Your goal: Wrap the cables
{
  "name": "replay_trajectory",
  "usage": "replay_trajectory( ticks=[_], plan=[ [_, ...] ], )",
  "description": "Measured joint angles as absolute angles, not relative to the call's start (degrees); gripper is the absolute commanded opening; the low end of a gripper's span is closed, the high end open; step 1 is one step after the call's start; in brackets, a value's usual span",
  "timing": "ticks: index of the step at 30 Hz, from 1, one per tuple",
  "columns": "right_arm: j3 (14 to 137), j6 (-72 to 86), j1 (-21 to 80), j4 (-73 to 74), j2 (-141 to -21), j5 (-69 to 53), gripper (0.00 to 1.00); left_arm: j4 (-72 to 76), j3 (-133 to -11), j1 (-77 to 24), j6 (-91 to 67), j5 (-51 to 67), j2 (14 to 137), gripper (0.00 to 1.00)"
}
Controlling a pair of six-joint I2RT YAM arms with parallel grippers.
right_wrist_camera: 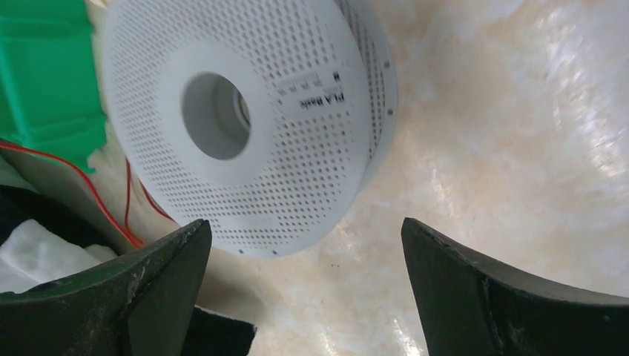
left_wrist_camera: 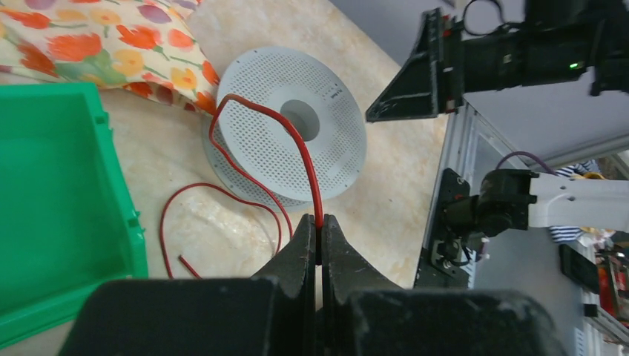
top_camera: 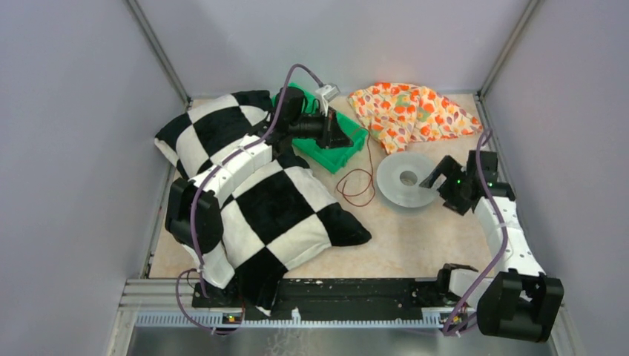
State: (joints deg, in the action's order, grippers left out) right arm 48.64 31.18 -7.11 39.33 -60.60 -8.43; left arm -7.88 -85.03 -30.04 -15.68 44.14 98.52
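The cable [top_camera: 371, 170] is a thin red wire lying in loose loops on the table between the green bin and a grey perforated spool [top_camera: 406, 179]. My left gripper [top_camera: 341, 136] is above the bin's near corner. In the left wrist view it [left_wrist_camera: 320, 222] is shut on the cable [left_wrist_camera: 297, 141], which arches from the fingertips up over the spool [left_wrist_camera: 285, 122]. My right gripper [top_camera: 439, 174] is just right of the spool, open and empty. In the right wrist view it [right_wrist_camera: 304, 222] frames the spool's edge [right_wrist_camera: 237, 126], with the cable [right_wrist_camera: 96, 196] at far left.
A green bin [top_camera: 337, 156] lies under the left arm and also shows in the left wrist view [left_wrist_camera: 52, 200]. A floral cloth [top_camera: 412, 111] lies at the back right. A large black-and-white checkered pillow [top_camera: 252, 193] covers the left side. Walls enclose the table.
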Motion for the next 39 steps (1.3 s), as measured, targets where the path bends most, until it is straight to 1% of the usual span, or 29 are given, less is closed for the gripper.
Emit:
replay_trajectory(
  ticks=[4, 10, 12, 14, 15, 18, 22, 23, 24, 27, 30, 35, 39],
  plan=[
    [40.27, 34.85, -7.77, 34.79, -60.03, -12.01, 0.99, -8.21, -84.71, -30.04, -16.86, 45.87, 98.52, 0.00],
    [30.81, 40.40, -10.76, 21.98, -59.44, -20.38, 0.99, -8.62, -84.09, -29.65, -15.77, 44.36, 97.86, 0.00],
    [28.32, 41.93, -10.98, 18.28, -59.83, -22.87, 0.97, -8.60, -83.68, -29.23, -15.88, 44.42, 97.21, 0.00],
    [26.04, 43.70, -11.14, 13.69, -60.86, -25.28, 0.94, -8.10, -83.68, -28.84, -16.21, 44.77, 96.90, 0.00],
    [25.02, 44.66, -11.18, 11.44, -61.45, -26.30, 0.89, -7.73, -83.68, -28.73, -16.45, 45.06, 96.86, 0.00],
    [22.79, 47.22, -11.49, 5.63, -62.30, -28.45, 0.67, -7.27, -83.64, -28.45, -17.12, 45.76, 96.86, 0.00],
    [22.06, 49.60, -12.23, 1.15, -62.22, -29.58, 0.20, -6.90, -83.42, -28.40, -17.69, 46.68, 96.86, 0.00],
    [22.02, 50.63, -12.67, 0.38, -62.00, -29.71, 0.03, -6.90, -83.40, -28.40, -17.67, 46.68, 96.86, 0.00],
    [22.00, 50.92, -13.06, -0.05, -61.67, -30.02, 0.00, -6.94, -83.40, -28.40, -17.63, 46.65, 96.86, 0.00],
    [22.65, 53.15, -13.63, -1.67, -59.02, -32.93, 0.00, -7.86, -83.40, -28.40, -16.40, 45.93, 96.79, 0.00],
    [25.89, 52.23, -13.72, 1.39, -56.58, -32.77, 0.00, -10.09, -83.44, -28.40, -14.11, 43.44, 96.36, 0.00],
    [36.12, 47.11, -13.69, 15.97, -54.46, -28.23, 0.00, -12.05, -82.85, -28.40, -8.62, 38.04, 92.79, 0.00],
    [49.15, 40.56, -10.63, 30.02, -55.46, -19.07, 0.00, -9.30, -79.09, -28.40, -4.58, 35.48, 86.28, 0.00]
  ],
)
